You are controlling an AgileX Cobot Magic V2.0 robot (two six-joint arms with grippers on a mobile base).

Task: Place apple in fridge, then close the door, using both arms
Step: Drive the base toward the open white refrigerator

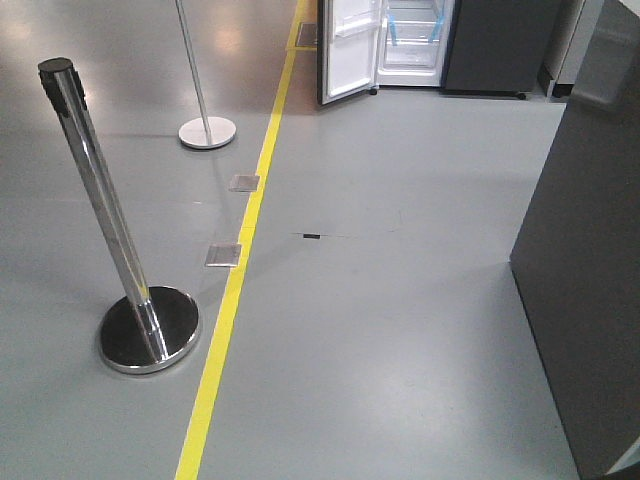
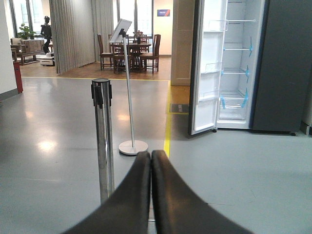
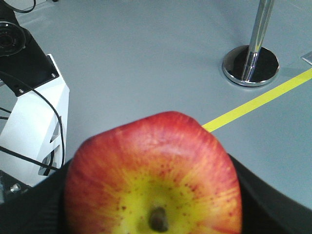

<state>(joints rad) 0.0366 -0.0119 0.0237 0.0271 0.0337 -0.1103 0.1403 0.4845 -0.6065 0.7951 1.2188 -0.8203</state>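
Apple (image 3: 153,170) first: it fills my right wrist view, stem toward the lens, clamped between the dark fingers (image 3: 275,204) of my right hand (image 3: 153,209). My left hand (image 2: 150,157) has its fingers pressed together with nothing in them, and it points across the floor (image 1: 400,300) toward the fridge (image 2: 241,63). That fridge stands well away from me, its door (image 2: 204,73) swung wide and the white inside with its shelves (image 2: 239,48) showing. Between us lie a yellow line (image 1: 240,280) and a chrome post (image 1: 110,220). I judge the pickup done and everything else left: drive up, set the apple on a shelf, let go, then push the door shut, likely with the free left hand.
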